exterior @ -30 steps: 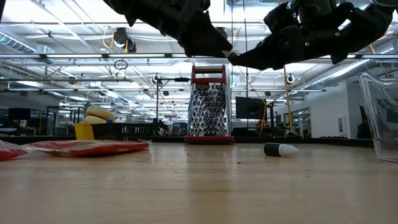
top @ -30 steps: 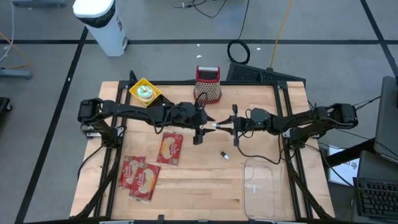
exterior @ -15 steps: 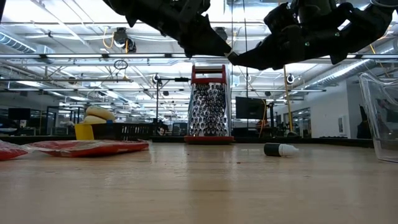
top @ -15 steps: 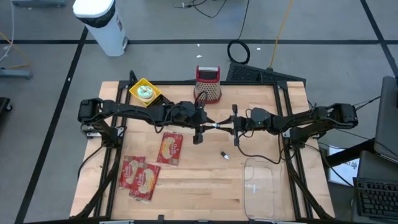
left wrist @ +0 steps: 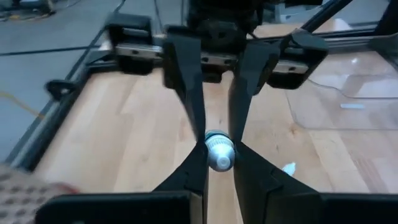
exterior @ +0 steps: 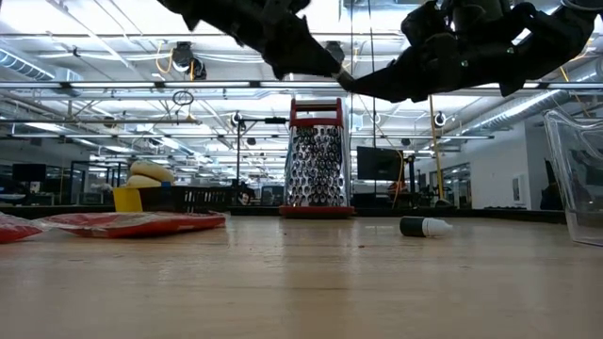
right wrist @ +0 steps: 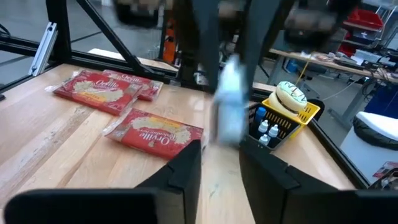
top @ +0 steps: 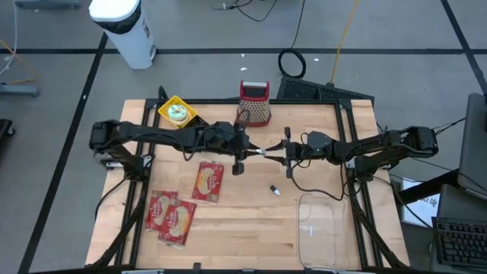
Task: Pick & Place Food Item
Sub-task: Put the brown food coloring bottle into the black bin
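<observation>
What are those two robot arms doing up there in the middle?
The two arms meet tip to tip above the wooden table, passing a small white bottle between them. The left gripper has closed on it, and the right gripper is letting go. Red food packets and a clear plastic bin lie untouched.

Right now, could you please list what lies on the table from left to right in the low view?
Red food packets → yellow basket → box grater → small dropper bottle → clear plastic container.
</observation>
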Robot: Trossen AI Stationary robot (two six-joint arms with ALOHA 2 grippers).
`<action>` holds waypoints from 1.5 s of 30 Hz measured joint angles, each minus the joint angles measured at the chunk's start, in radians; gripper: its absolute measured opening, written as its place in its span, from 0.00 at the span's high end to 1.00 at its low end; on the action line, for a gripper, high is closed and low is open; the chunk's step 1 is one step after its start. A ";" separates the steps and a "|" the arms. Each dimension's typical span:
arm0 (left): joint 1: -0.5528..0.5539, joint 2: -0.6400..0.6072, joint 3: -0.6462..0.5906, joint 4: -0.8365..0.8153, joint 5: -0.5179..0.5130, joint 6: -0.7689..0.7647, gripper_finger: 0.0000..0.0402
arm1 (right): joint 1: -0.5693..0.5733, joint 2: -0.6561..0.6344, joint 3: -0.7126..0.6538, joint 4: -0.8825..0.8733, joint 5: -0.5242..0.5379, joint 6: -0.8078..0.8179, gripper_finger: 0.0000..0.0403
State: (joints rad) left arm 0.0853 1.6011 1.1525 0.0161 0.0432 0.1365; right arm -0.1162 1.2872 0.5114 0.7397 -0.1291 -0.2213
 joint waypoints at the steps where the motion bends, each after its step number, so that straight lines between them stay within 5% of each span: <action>1: 0.000 -0.020 0.000 -0.019 -0.020 0.000 0.89 | 0.000 0.000 0.000 -0.004 -0.001 0.000 0.74; 11: 0.022 -0.242 -0.001 -0.551 -0.296 -0.202 0.89 | 0.000 0.000 -0.001 -0.048 -0.005 0.000 0.69; 17: 0.091 -0.357 -0.081 -0.779 -0.330 -0.385 0.89 | 0.000 0.000 -0.001 -0.057 -0.004 0.000 0.70; 25: 0.267 -0.457 -0.327 -0.737 -0.285 -0.531 0.89 | 0.000 0.000 -0.001 -0.064 -0.003 0.000 0.70; 31: 0.356 -0.453 -0.473 -0.535 -0.140 -0.543 0.89 | 0.000 0.000 -0.001 -0.061 -0.003 0.000 0.70; 45: 0.379 -0.359 -0.499 -0.485 -0.127 -0.565 0.89 | 0.000 0.001 -0.001 -0.059 -0.003 0.001 0.71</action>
State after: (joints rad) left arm 0.4644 1.2417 0.6533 -0.4693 -0.0841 -0.4286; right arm -0.1158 1.2877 0.5102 0.6804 -0.1318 -0.2207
